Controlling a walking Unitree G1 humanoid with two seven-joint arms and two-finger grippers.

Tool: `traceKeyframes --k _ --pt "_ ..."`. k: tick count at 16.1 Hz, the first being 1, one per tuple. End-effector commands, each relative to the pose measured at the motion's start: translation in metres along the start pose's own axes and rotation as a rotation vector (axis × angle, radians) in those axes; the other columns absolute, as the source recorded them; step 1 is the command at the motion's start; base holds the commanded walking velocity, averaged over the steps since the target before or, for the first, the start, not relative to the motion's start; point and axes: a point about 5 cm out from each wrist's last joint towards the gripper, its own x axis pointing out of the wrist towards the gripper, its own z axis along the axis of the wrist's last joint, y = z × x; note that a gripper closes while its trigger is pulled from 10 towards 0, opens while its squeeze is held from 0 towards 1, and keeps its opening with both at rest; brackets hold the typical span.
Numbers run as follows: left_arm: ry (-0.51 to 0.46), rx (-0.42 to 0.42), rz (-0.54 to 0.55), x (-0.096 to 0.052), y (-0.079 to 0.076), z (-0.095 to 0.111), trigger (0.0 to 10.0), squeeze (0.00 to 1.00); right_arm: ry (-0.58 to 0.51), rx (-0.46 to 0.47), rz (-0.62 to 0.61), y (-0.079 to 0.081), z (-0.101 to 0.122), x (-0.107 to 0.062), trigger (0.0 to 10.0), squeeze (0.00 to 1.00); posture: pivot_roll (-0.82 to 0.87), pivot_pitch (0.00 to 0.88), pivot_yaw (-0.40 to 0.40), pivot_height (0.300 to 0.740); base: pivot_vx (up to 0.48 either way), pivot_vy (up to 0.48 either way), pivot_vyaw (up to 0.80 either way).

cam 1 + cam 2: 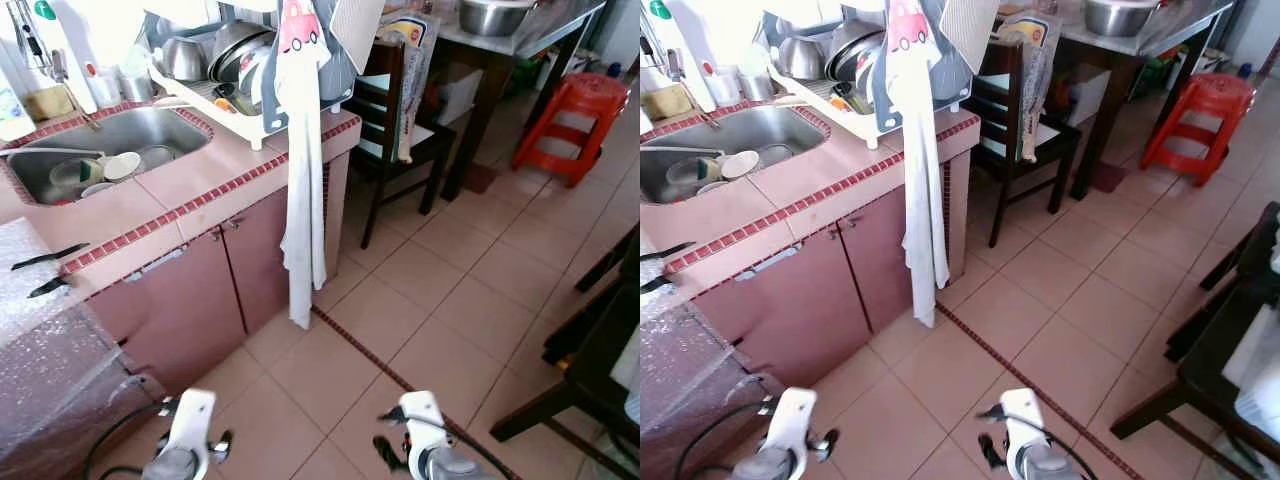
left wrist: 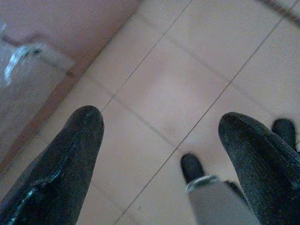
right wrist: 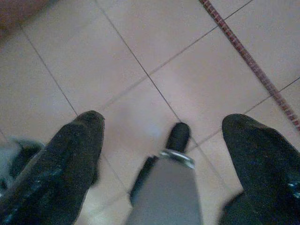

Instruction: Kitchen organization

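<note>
Fingers of both the left gripper (image 2: 159,136) and right gripper (image 3: 161,136) hang spread, empty, above the floor (image 1: 450,290). Approach seems underway; dishes wait far left in the sink (image 1: 160,125).

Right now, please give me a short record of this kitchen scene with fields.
sink: steel basin set in the tiled counter, bowls inside
cloth: white towel hanging past the counter corner
seating: dark chair, red stool
left gripper: high over the floor tiles, fingers open, empty
right gripper: high over the tiles, fingers open, empty
</note>
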Motion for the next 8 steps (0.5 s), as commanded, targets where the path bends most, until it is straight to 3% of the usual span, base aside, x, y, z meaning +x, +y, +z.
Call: traceKeyframes --k 1,4,5,8 --pt "-0.086 -0.007 -0.018 0.003 0.0 0.024 10.0 0.0 -0.091 0.033 0.009 -0.001 0.023 0.001 10.0 0.0 -0.05 0.0 0.059 0.74 0.0 0.0 0.0" --pt "-0.17 0.0 -0.06 0.003 0.005 0.043 10.0 0.0 -0.25 -0.017 0.015 -0.009 0.058 -0.001 10.0 0.0 -0.07 0.0 0.075 0.74 0.0 0.0 0.0" --pt "-0.208 0.012 -0.074 0.002 0.008 0.046 10.0 0.0 -0.284 0.021 0.012 -0.013 0.061 -0.003 10.0 0.0 -0.07 0.0 0.076 0.74 0.0 0.0 0.0" --pt "-0.289 0.026 -0.052 -0.006 0.024 0.04 10.0 0.0 -0.377 -0.008 0.019 -0.028 0.055 -0.013 10.0 0.0 -0.08 0.0 0.075 0.74 0.0 0.0 0.0"
